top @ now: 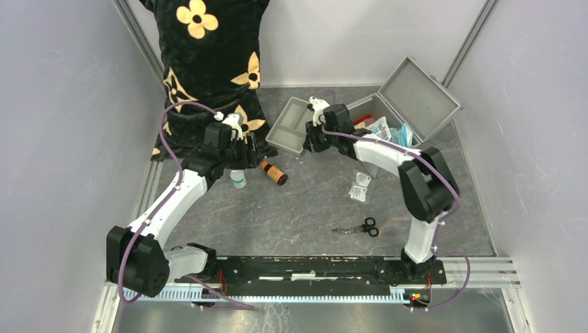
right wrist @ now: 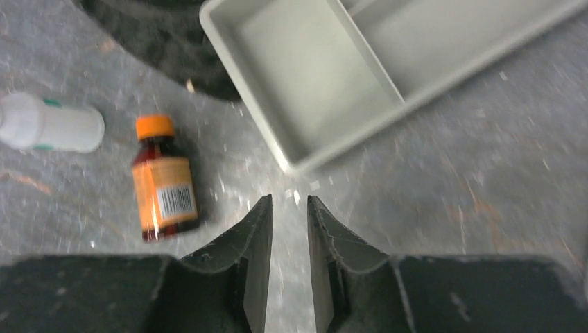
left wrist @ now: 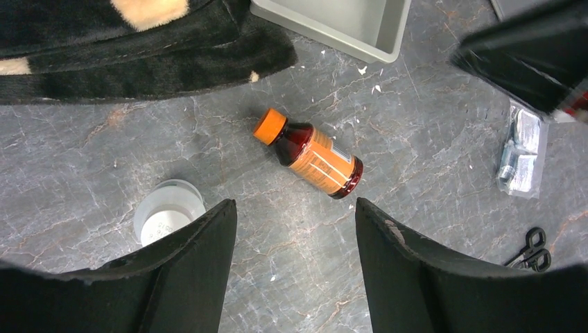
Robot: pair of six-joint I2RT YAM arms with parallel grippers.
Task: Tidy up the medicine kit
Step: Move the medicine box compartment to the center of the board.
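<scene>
Silver-grey medicine kit [top: 420, 94] stands open at the table's [top: 305, 201] far right. Left gripper [left wrist: 297, 208] jaws gape wide, empty, above the amber bottle [left wrist: 312, 159]; right gripper [right wrist: 289, 205] jaws, blurred, seem nearly closed on nothing.

Silver-grey medicine kit [top: 418, 95], orange-capped bottle [left wrist: 315, 161]

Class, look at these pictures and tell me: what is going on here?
Two robot arms are sorting a medicine kit, which stands open with supplies inside. The left gripper hovers, fingers wide apart, above an amber bottle lying on its side near a white bottle. The right gripper, fingers nearly together and empty, is beside a corner of the grey tray. Scissors and foil packets lie loose.
</scene>
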